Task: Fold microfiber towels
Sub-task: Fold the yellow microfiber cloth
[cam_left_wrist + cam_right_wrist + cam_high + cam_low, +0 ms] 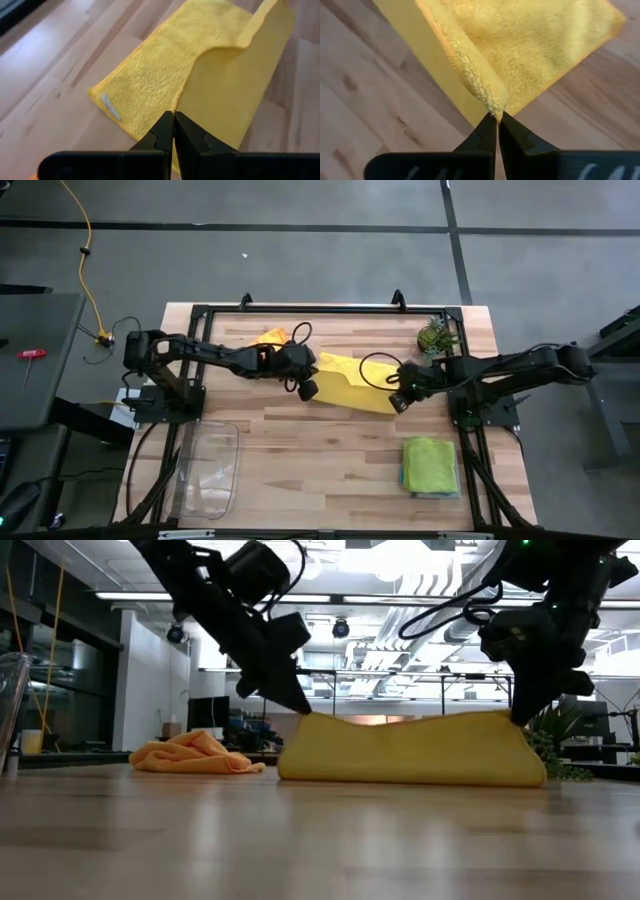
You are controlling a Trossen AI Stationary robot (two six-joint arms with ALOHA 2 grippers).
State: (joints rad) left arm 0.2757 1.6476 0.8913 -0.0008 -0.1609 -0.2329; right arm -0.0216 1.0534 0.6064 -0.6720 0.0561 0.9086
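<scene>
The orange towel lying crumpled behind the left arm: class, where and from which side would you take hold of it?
The orange towel lies bunched in a low heap on the table, corners hidden. Probably come straight down from above and pinch a raised fold on top; the flat edges hug the wood. Both grippers, left and right, currently hold the yellow towel.

Yellow towel (352, 383) lifted mid-table, orange towel (270, 338) crumpled behind, lime green towel (431, 461) folded on a stack.
</scene>
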